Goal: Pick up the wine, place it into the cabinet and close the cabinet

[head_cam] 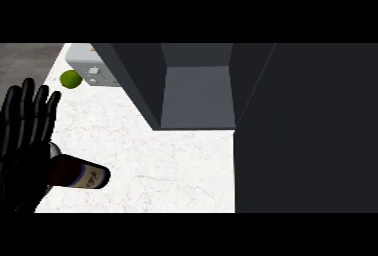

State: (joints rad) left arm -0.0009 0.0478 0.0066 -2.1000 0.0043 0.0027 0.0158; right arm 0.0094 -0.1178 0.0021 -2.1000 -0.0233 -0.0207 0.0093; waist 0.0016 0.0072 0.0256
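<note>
Standing at nine o'clock, the left robot hand (pixel 26 130) shows fingers straight, pointing up, released. Just below it at seven o'clock, the wine (pixel 77 173) lies tilted over the white table (pixel 170 165), long axis running left to right, labelled end pointing right. At one o'clock, the cabinet (pixel 196 92) stands open.

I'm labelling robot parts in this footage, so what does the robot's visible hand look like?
Only the left hand shows, at the view's left edge: glossy black all over, with long, slender, segmented fingers. No markings, cables or sleeve are visible, and the grey forearm is out of view.
</note>
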